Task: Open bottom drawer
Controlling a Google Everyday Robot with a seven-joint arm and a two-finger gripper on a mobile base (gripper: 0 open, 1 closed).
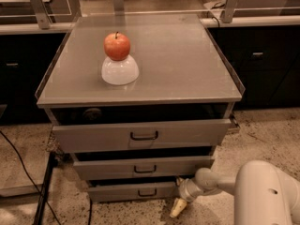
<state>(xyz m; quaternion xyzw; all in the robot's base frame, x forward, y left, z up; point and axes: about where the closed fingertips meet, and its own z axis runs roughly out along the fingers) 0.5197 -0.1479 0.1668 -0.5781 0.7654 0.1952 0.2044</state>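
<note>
The bottom drawer (133, 191) is the narrowest grey front of the three, low on the cabinet, with a small dark loop handle (147, 192) at its centre. It stands slightly pulled out, like the two drawers above it. My gripper (178, 207) hangs at the end of the white arm (220, 184), close to the floor, just right of and below the bottom drawer's right end. It is apart from the handle.
The top drawer (140, 136) and middle drawer (143, 167) stick out further. A red apple (117, 45) sits on an upturned white bowl (120, 71) on the cabinet top (187, 64). A black cable (28, 177) runs over the floor at left. Dark counters stand behind.
</note>
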